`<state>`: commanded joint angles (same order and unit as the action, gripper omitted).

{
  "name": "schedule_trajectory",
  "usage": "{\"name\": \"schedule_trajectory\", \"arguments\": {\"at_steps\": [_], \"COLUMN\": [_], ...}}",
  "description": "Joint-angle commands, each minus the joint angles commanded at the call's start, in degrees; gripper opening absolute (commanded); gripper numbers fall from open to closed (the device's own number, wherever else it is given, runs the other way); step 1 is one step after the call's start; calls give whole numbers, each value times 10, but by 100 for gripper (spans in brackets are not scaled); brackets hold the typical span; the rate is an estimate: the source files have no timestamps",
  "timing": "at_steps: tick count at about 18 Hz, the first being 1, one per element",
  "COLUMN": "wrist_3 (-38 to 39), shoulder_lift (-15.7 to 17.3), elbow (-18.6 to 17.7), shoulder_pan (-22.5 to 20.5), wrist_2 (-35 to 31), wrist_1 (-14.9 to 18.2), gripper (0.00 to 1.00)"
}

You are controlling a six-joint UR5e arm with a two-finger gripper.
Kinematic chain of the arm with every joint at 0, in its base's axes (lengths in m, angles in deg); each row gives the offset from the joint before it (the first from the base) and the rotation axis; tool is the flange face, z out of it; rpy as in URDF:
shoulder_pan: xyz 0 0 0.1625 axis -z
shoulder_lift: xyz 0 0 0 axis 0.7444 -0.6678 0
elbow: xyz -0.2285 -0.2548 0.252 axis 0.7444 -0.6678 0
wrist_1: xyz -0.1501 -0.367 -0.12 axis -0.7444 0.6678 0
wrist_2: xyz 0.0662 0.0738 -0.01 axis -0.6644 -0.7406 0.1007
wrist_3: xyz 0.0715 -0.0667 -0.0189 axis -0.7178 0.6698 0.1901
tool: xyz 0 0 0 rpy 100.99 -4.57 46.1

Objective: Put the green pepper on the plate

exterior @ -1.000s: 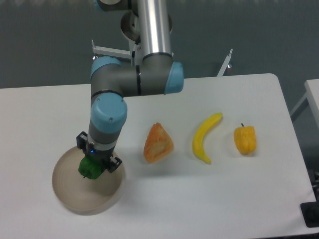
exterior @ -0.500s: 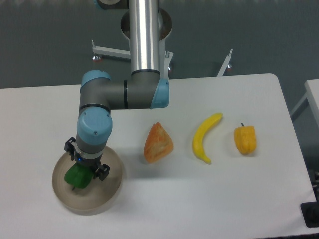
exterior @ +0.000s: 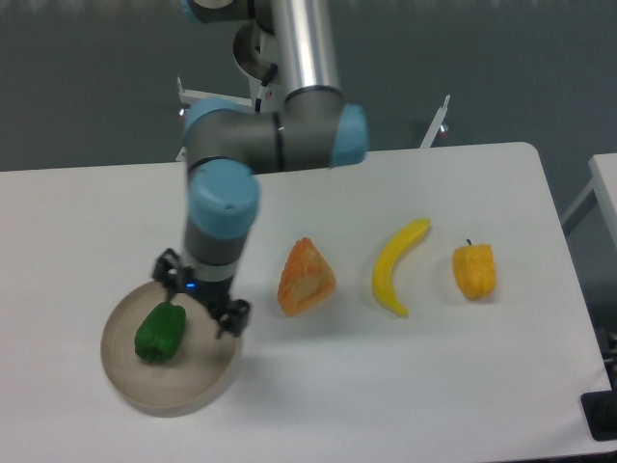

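Green pepper now lies free on the plate, left of centre, on its side, nothing touching it. Half a second back it hung in the claw over the same spot; a second back it was gripped further right, above the plate's middle. Claw has since let go and shifted up and to the right, now above the plate's right rim, jaws spread apart and holding nothing.

Judgement: the placement looks done. Pepper sits well inside the rim, no sign of rolling. Only retreat of the arm would remain.

Other items on the bench, well apart from the plate: an orange wedge-shaped piece of food, a banana, a yellow-orange pepper with dark stem, in a row to the right.

Writing: none legible on arm, plate, food or bench. A small blue light shows at the claw's wrist; no brand marks can be made out.
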<state>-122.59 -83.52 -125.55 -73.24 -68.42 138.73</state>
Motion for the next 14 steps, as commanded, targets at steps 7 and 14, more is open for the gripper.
{"name": "schedule_trajectory", "arguments": {"at_steps": [7,14], "wrist_3": [-271,-468], "shoulder_lift": [34,34], "elbow": [-4,-37], "shoulder_pan": [-86,-128], "wrist_2": [-48,-163], "wrist_1": [66,87], "gripper": [100,100]}}
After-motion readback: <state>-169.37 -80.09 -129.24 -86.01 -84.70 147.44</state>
